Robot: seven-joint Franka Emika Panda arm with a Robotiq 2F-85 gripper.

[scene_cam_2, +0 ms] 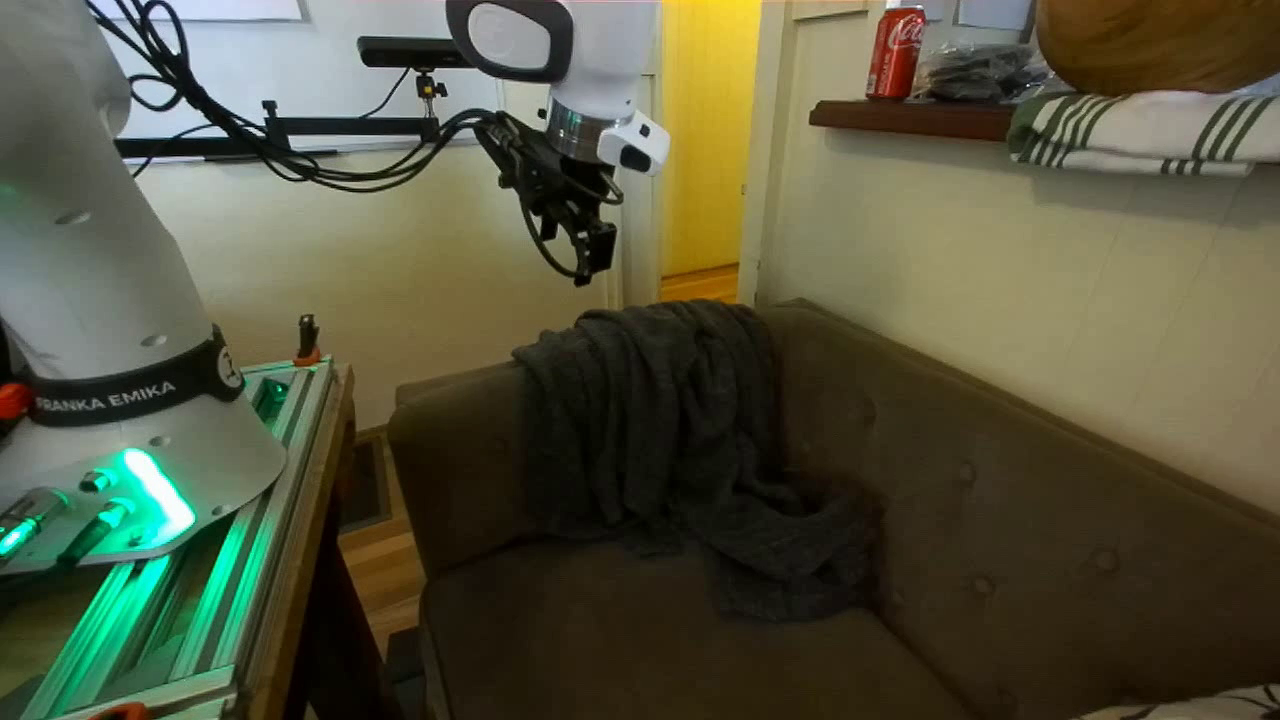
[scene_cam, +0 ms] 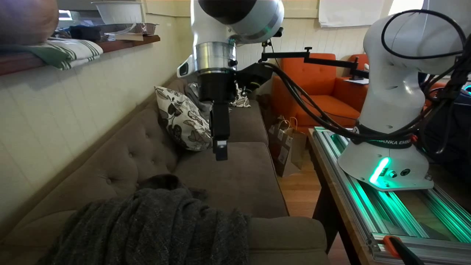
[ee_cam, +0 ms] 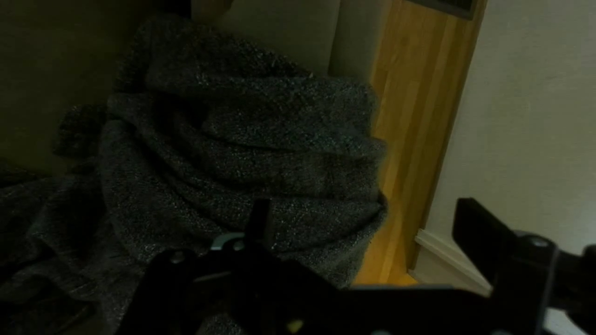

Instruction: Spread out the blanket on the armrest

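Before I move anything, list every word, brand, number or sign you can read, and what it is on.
"FRANKA EMIKA": black band around the robot's base.
"Coca-Cola": red can on the shelf.
Round mark on that band: too blurred to read.
White labels on the paper bag beside the sofa: too small to read.
No numbers readable.

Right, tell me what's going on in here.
A robot arm is there to spread the blanket on the armrest, but it holds nothing: the gripper hangs open, clear above the blanket. The blanket lies bunched in folds over the armrest, part of it trailing onto the seat, not yet spread flat.
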